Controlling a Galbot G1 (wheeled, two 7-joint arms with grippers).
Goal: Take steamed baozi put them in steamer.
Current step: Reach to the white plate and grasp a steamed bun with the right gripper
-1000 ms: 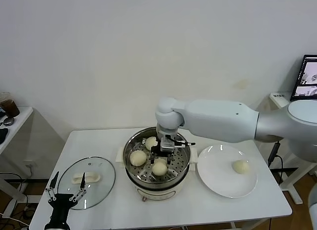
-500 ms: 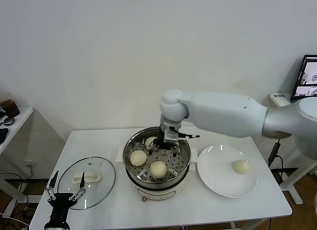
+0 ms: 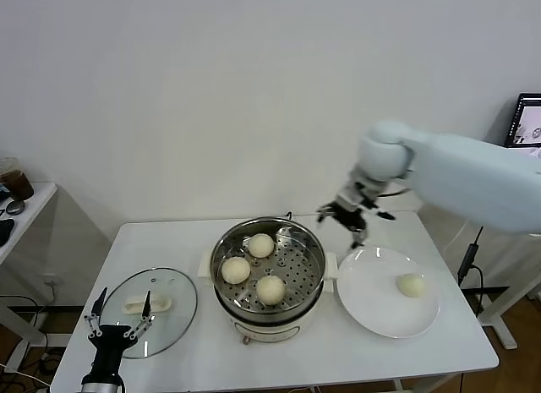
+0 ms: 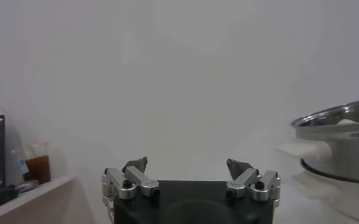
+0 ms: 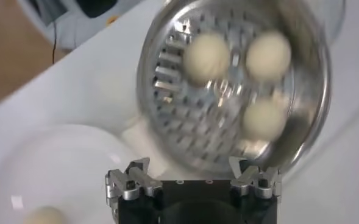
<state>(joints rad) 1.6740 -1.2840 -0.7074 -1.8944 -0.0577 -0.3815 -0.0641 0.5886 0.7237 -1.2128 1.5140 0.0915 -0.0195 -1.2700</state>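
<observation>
Stainless-steel steamer [image 3: 268,266] holds three baozi [image 3: 270,288] — a fourth bun [image 3: 411,284] sits on the white plate [image 3: 372,308]. Right gripper [image 3: 345,215] hovers above between them, released, empty — left gripper [image 3: 118,324] parked sideways, spread wide.

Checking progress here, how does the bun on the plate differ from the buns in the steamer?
The plate bun lies alone on the flat white plate; the steamer buns sit three together on the steamer's perforated metal floor. It remains to be moved; they are placed. All are round and pale.
</observation>
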